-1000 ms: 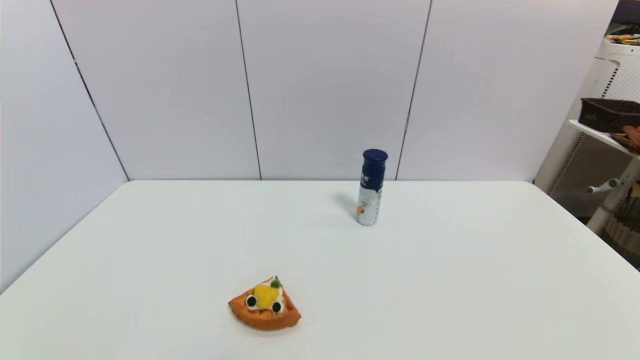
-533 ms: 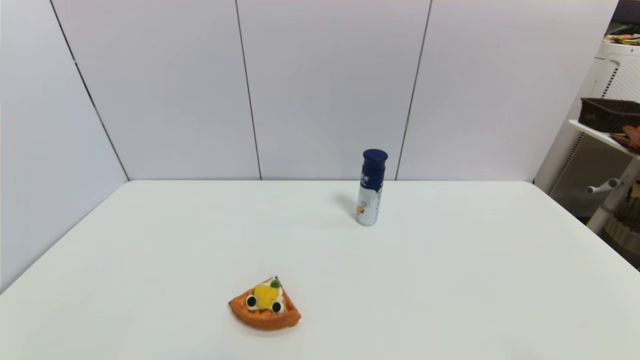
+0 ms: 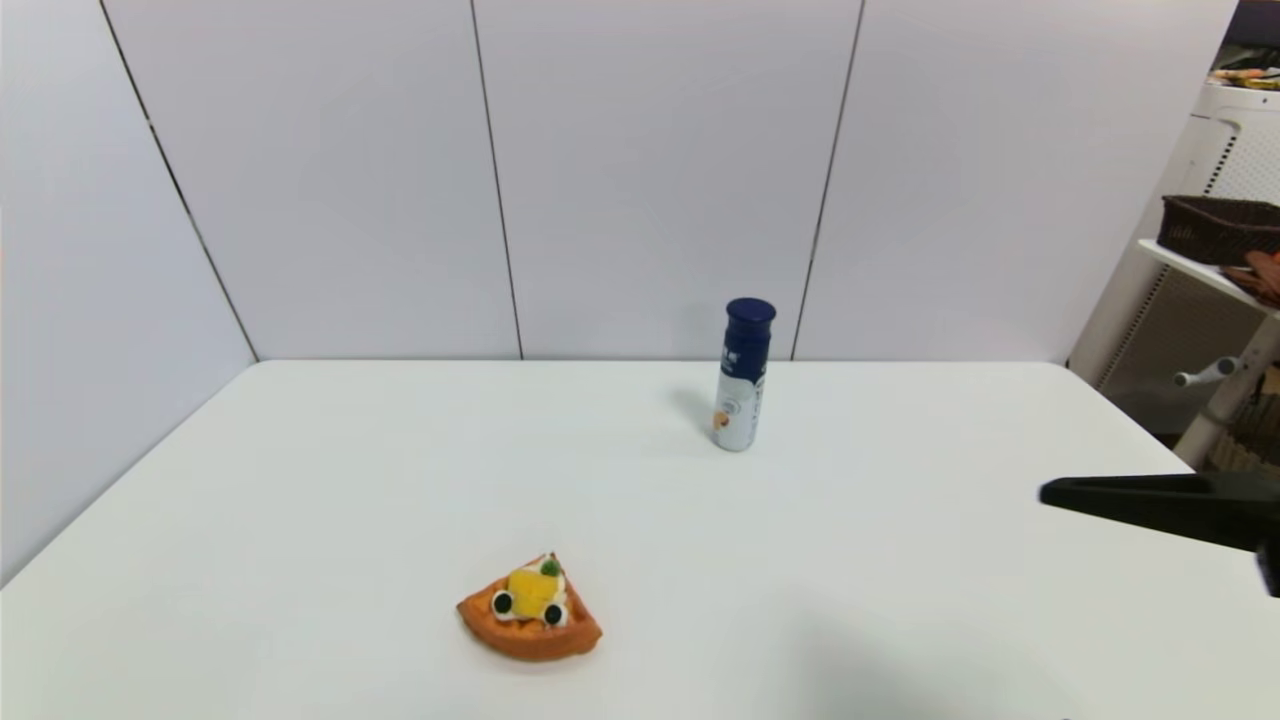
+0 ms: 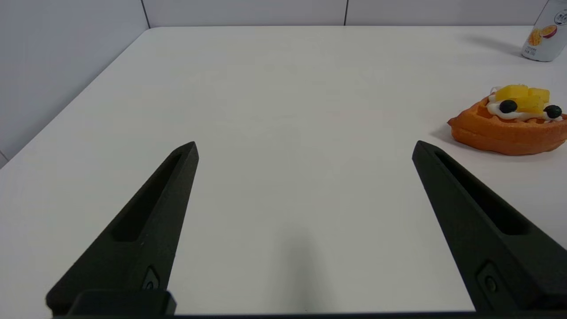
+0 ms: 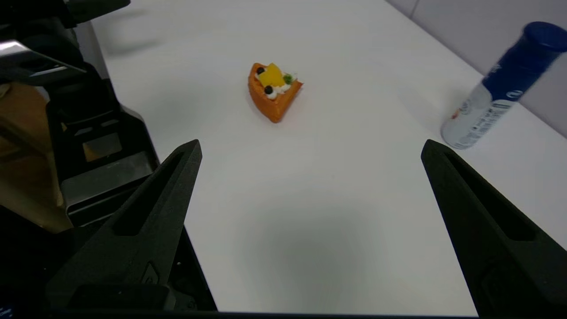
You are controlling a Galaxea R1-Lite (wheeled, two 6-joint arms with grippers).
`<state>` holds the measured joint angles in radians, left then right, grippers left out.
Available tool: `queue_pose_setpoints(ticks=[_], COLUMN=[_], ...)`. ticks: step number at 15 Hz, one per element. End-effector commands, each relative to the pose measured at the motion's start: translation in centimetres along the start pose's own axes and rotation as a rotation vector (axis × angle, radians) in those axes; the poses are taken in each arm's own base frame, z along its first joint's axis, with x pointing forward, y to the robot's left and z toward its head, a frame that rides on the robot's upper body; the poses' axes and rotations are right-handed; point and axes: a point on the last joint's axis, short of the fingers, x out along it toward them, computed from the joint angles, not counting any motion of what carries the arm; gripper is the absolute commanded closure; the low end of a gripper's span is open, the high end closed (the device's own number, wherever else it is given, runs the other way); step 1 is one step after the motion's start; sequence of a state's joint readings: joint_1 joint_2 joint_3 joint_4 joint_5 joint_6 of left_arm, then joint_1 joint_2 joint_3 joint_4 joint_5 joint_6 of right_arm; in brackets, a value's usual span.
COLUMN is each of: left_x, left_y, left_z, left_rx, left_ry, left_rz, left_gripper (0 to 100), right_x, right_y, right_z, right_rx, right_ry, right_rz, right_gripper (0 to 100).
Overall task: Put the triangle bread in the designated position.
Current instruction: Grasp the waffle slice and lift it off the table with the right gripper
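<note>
Right tool (image 5: 310,146) spread wide above table (image 5: 354,186).

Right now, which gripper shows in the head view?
The right gripper, reaching in over the table's right edge; the left gripper shows only in its wrist view.

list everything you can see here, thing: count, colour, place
triangle bread: 1, orange-brown with white cream, yellow chunk and black berries, near front of table, left of centre
bottle: 1, white with dark blue cap, upright near the table's far edge
table: 1, white, fills the foreground
basket: 1, dark brown, on a white shelf far right
left gripper: 1, black, open, low over the table, bread off to one side
right gripper: 1, black, open, above the table's right side, holding nothing
</note>
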<state>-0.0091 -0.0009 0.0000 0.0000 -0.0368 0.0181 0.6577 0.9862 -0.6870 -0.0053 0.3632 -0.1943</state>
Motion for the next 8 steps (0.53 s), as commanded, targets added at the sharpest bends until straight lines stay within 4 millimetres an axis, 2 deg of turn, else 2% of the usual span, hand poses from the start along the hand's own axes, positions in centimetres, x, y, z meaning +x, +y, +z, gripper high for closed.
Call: queue_pose_setpoints(ticks=[1, 6, 8], left_x=[0.0, 0.0, 0.0], left_y=[0.0, 0.0, 0.0], left_z=[0.0, 0.0, 0.0], left_rx=[-0.001, 0.000, 0.000], left_ry=[0.001, 0.001, 0.001], left_rz=[0.000, 0.000, 0.000], left_gripper=[0, 0, 0], right_x=[8.5, 16.6, 20.5], right_y=[0.0, -1.0, -1.7], right_z=[-0.3, -1.5, -2.2], right_rx=[0.006, 0.018, 0.022], right_ry=[0.206, 0.354, 0.389], right_rz=[0.190, 0.238, 0.243], right_gripper=[0, 0, 0])
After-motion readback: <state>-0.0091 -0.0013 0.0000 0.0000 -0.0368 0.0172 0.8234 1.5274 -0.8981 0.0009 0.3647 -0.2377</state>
